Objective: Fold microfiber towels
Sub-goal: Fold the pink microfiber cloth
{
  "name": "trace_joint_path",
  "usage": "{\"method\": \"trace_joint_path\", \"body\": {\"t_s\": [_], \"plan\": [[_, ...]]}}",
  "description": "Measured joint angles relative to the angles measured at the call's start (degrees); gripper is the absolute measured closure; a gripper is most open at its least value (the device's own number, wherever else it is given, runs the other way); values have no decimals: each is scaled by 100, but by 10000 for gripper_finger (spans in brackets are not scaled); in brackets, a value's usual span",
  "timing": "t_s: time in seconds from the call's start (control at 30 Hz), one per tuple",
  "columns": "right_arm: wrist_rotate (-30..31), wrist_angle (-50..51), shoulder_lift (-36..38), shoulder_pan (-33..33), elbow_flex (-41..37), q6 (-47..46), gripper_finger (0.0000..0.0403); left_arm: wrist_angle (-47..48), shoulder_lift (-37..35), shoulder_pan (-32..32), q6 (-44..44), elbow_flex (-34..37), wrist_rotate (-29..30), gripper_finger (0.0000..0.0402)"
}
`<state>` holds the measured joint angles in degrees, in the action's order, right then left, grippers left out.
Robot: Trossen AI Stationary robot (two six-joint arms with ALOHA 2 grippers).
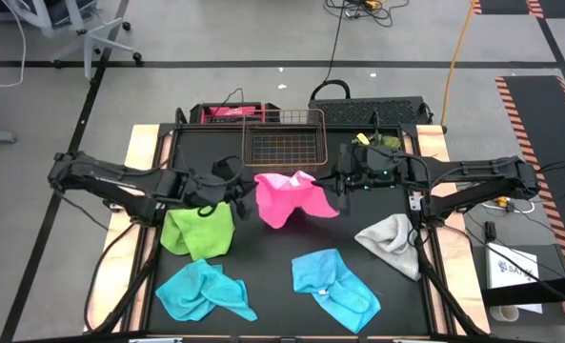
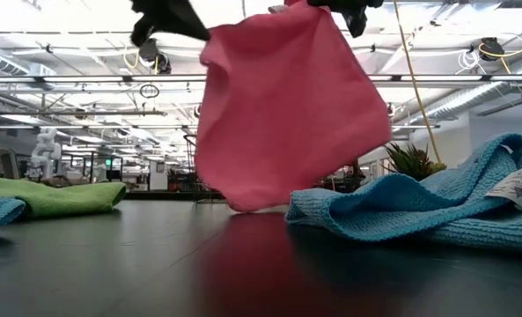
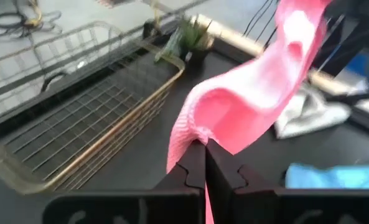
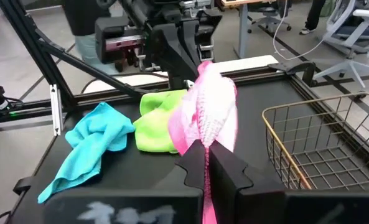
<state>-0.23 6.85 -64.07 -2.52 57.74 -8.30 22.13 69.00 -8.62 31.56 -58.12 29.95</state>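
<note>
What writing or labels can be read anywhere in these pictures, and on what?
No text reads clearly.
White tag on the turquoise towel: print too blurred.
White box beside the table: dark lettering too small.
Pink towel, wire basket: no text visible.

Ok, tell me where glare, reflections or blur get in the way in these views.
Low view: the bright ceiling washes out the top, and the pink towel mirrors as a red smear on the glossy table. Left wrist view: the basket and the background are soft, and the near fingers are blurred. Right wrist view: the near fingers are blurred. High view: even light, no glare.
</note>
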Motion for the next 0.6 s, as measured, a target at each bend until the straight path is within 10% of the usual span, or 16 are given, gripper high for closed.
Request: {"method": "trace_joint_path", "body": {"t_s": [0.6], "plan": [[-9, -132, 0, 1246, 0, -2214, 403, 618, -42, -750, 471, -870, -1374, 401]]}}
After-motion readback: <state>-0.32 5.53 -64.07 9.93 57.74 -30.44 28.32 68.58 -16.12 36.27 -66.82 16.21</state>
